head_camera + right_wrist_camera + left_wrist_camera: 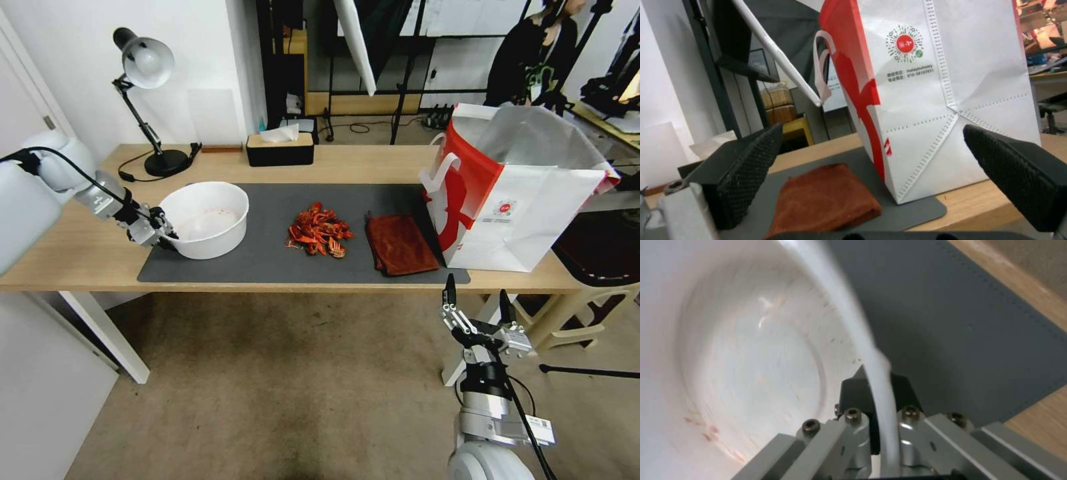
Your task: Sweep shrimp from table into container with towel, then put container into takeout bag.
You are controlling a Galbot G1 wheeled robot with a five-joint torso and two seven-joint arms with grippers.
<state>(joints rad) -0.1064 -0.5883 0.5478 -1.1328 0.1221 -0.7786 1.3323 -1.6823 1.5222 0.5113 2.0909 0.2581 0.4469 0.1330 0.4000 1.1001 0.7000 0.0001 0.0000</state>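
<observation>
Two end effectors in head view. Left end effector (pixel 162 232), mid-left of frame, is clamped on the container (pixel 207 218) rim w/ one finger inside, one outside; container sits on the left part of the grey mat (pixel 267 267). Shrimp (pixel 318 231) pile at frame centre, towel (pixel 400 244) just right of it, takeout bag (pixel 513 200) upright at right on the tabletop (pixel 73 253). Right end effector (pixel 477 301), lower right, fingers spread wide & empty, below tabletop edge.
</observation>
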